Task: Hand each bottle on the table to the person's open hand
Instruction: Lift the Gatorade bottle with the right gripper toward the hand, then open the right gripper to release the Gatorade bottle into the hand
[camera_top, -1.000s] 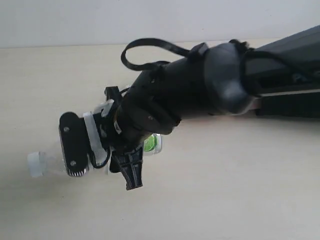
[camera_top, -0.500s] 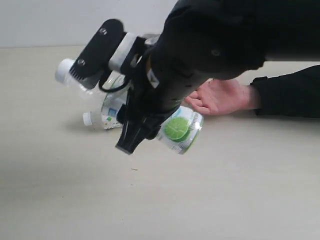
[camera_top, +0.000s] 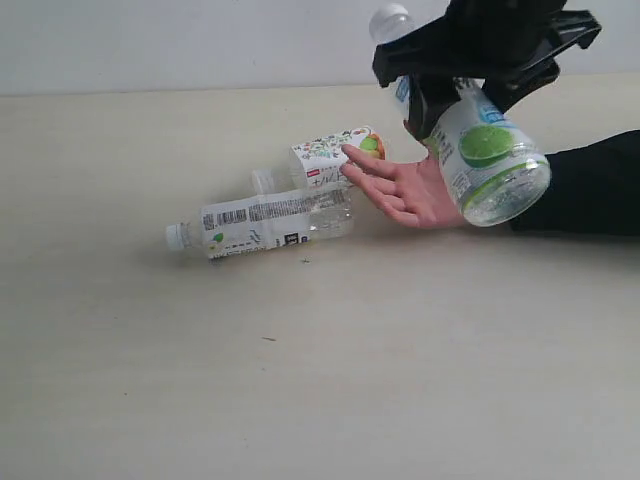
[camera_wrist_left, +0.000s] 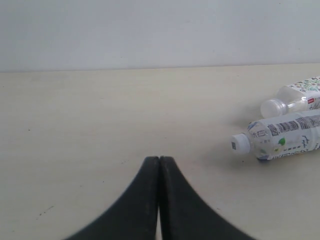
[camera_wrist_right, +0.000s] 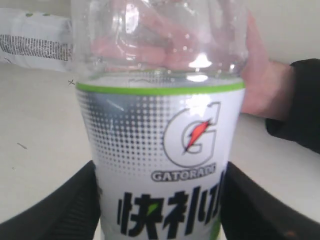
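My right gripper (camera_top: 462, 72) is shut on the lime-label bottle (camera_top: 490, 160), which it holds tilted in the air, cap up. The bottle's base hangs just over the palm of the person's open hand (camera_top: 405, 192). In the right wrist view the black fingers (camera_wrist_right: 57, 210) clamp both sides of the bottle (camera_wrist_right: 160, 135), and the hand (camera_wrist_right: 262, 85) shows behind it. A barcode-label bottle (camera_top: 265, 222) and a fruit-label bottle (camera_top: 335, 155) lie on their sides on the table (camera_top: 300, 380). My left gripper (camera_wrist_left: 159, 160) is shut and empty, well above the table, apart from both bottles (camera_wrist_left: 287, 137).
The person's black sleeve (camera_top: 590, 185) rests on the table at the right edge. The fingertips of the hand nearly touch the fruit-label bottle. A pale wall (camera_top: 150, 40) runs along the table's far edge.
The right arm has lifted the lime-label bottle off the table and swung it up and to the right, over the hand. The two lying bottles and the hand are now uncovered.
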